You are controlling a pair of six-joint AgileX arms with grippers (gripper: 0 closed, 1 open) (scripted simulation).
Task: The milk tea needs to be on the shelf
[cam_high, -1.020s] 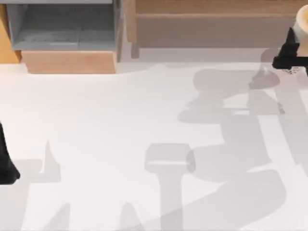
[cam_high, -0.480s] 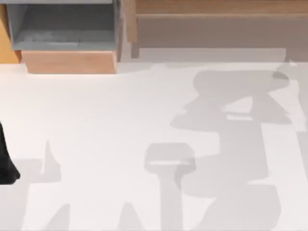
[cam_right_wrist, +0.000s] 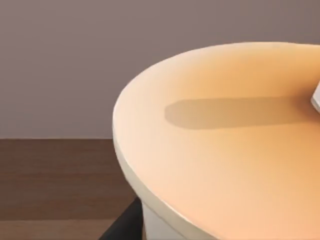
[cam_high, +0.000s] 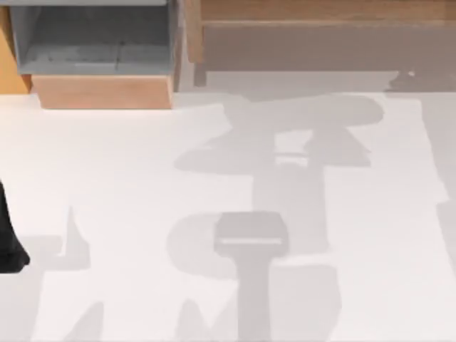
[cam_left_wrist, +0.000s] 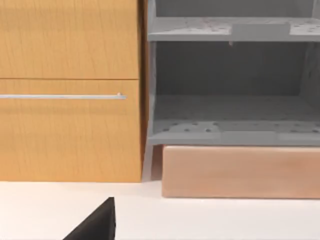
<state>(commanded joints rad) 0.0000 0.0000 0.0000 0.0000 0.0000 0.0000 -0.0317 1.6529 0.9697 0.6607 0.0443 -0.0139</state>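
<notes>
The milk tea [cam_right_wrist: 220, 145] sits right up against the right wrist camera: you're looking at its flat pale-orange top, with a sliver of white straw [cam_right_wrist: 316, 100] at the edge throwing a long shadow across it. Behind and below it there's brown wood, which I read as the shelf [cam_right_wrist: 55, 175], so my guess is the cup is up at shelf height, carried by the right arm. Whether it's set down yet, can't tell.

Handling-wise I'd call it a thin plastic cup full of liquid: top-heavy, a bit slick, squashes if pinched hard. Grab it around the body, keep it upright.

A dark bit shows under the rim, probably a finger, but I can't tell whether the right pincer is clamped on the cup or spread.

From above, the shelf board [cam_high: 320, 11] runs along the back at the right, with its post [cam_high: 193, 35] and a shaded recess underneath. The grey-lined cabinet [cam_high: 92, 35] at back left looks empty.

The left arm [cam_high: 8, 242] is parked at the left edge; can't tell its pincer either.
</notes>
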